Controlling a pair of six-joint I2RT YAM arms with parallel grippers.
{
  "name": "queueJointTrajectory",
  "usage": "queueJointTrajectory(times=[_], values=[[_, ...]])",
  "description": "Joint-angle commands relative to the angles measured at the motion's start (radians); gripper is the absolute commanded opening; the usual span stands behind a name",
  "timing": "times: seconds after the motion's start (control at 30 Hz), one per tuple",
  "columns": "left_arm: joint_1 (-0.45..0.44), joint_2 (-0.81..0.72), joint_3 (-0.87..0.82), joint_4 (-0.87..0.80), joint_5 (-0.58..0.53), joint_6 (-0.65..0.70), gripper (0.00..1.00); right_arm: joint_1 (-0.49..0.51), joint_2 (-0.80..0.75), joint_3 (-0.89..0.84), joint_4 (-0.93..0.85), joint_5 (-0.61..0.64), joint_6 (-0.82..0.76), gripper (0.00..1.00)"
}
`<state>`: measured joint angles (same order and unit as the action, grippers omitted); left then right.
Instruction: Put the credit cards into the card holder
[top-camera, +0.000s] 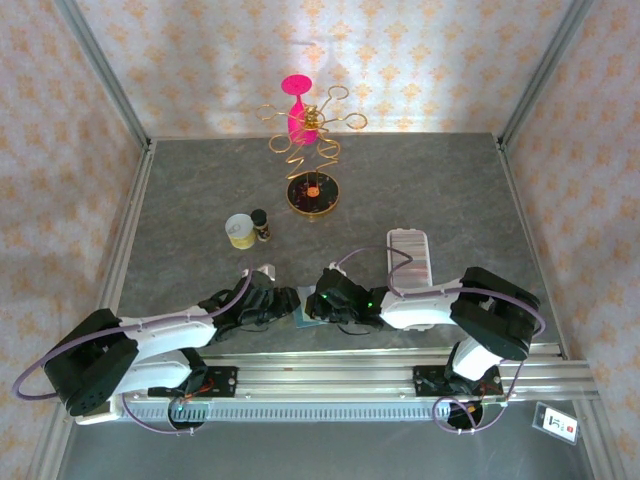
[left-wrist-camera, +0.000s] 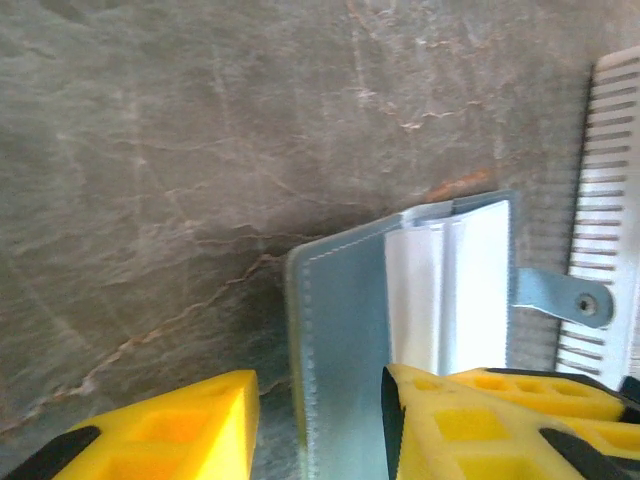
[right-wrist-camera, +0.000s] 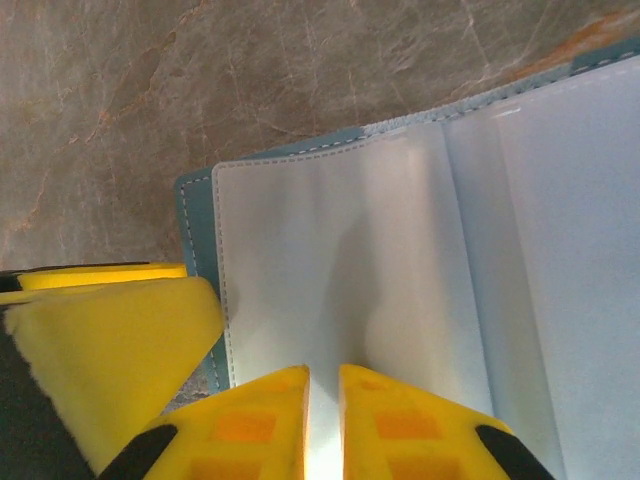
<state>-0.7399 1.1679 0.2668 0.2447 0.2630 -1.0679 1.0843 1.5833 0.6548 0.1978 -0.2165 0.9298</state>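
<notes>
Teal wallet (left-wrist-camera: 345, 300) open on surface (left-wrist-camera: 150, 150). Left tool (left-wrist-camera: 318, 388) half open astride its cover edge (left-wrist-camera: 300, 350), likely steadying. Right tool (right-wrist-camera: 322, 378) slightly open over clear sleeve (right-wrist-camera: 330, 250), likely seeking credit cards. Plastic basket (top-camera: 408, 255) just beside wallet.

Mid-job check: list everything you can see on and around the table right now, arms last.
stone-look table: one, grey marbled, under everything
ridged plastic basket: one, clear-whitish, right of centre by the right arm
teal folding wallet: one, teal with clear inner sleeves, lying open at the near edge between the grippers
wire rack: one, gold on a round dark base, far centre
stemmed plastic cup: one, pink, at the rack's top
round can: one, white and yellow, left of centre
small bottle: one, dark, right beside the cup
tag: one, white, near right corner
left gripper: yellow fingers, open, straddling the wallet's cover
right gripper: yellow fingers, slightly open over a wallet sleeve
</notes>
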Motion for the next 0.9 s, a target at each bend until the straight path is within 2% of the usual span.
queueJointTrajectory(times=[0.0,0.3,0.4,0.47,0.57,0.67,0.77,0.87], values=[[-0.007,-0.012,-0.023,0.117,0.038,-0.039,0.38,0.009,0.015,0.038,-0.025,0.031,-0.011,0.14],[-0.005,-0.051,-0.054,0.143,0.005,-0.076,0.37,0.009,0.018,0.037,-0.019,0.031,-0.006,0.13],[-0.041,-0.100,-0.084,0.194,-0.063,-0.113,0.39,0.008,0.019,0.033,-0.014,0.027,-0.003,0.12],[-0.044,-0.097,-0.073,0.157,-0.070,-0.108,0.42,0.009,0.015,0.032,-0.012,0.030,-0.006,0.12],[-0.045,-0.074,-0.069,0.126,-0.089,-0.094,0.41,0.009,0.014,0.031,-0.003,0.030,-0.007,0.12],[-0.044,-0.026,-0.090,0.202,-0.053,-0.101,0.37,0.009,0.015,0.032,0.000,0.025,-0.010,0.12],[-0.045,0.024,-0.075,0.217,-0.029,-0.095,0.25,0.008,0.007,0.027,0.005,0.026,-0.009,0.11],[-0.044,0.056,-0.066,0.243,-0.011,-0.089,0.21,0.009,-0.003,0.023,0.006,0.029,-0.012,0.11]])
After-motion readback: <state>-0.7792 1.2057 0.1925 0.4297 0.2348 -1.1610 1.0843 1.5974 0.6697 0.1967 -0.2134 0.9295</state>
